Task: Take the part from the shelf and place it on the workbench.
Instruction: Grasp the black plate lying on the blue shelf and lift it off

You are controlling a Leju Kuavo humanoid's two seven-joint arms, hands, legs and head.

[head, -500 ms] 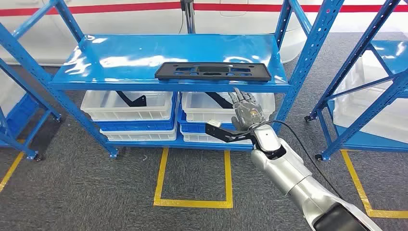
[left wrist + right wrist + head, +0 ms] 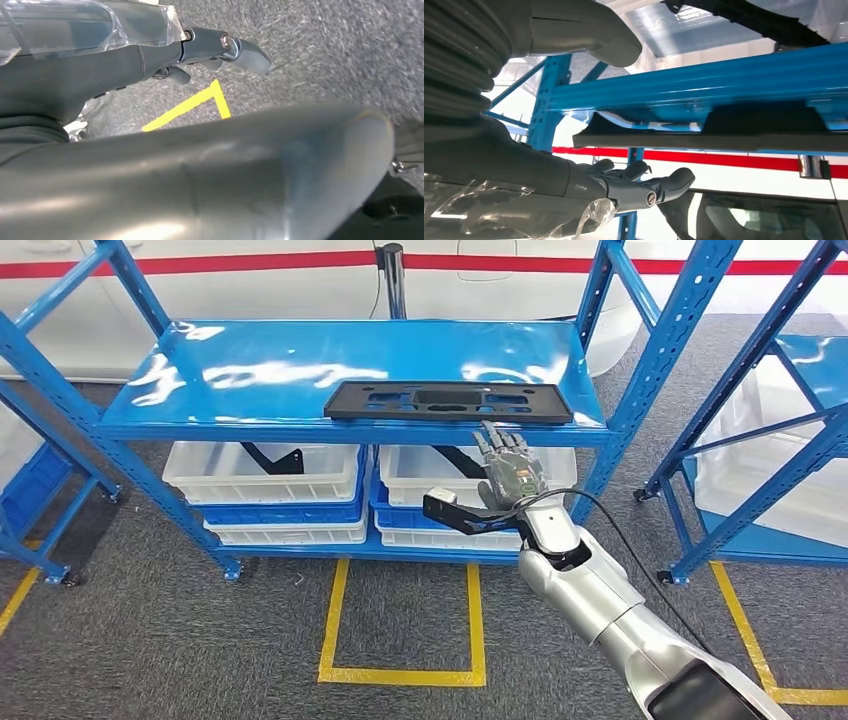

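The blue shelf (image 2: pixel 300 370) carries the flat black part (image 2: pixel 450 400) at its top tier's front edge, overhanging slightly. White bins (image 2: pixel 265 475) occupy the lower tier. The right hand (image 2: pixel 508 475) is raised just in front of the part, fingers extended and spread, empty, not touching it. Left hand (image 2: pixel 220 47) hangs over the grey floor (image 2: pixel 325 45); its grasp state cannot be determined.

The camera has tipped slightly, so the whole scene sits a little differently. The right hand (image 2: pixel 510 476) has risen, its fingers open, closer to the part (image 2: pixel 452 401).
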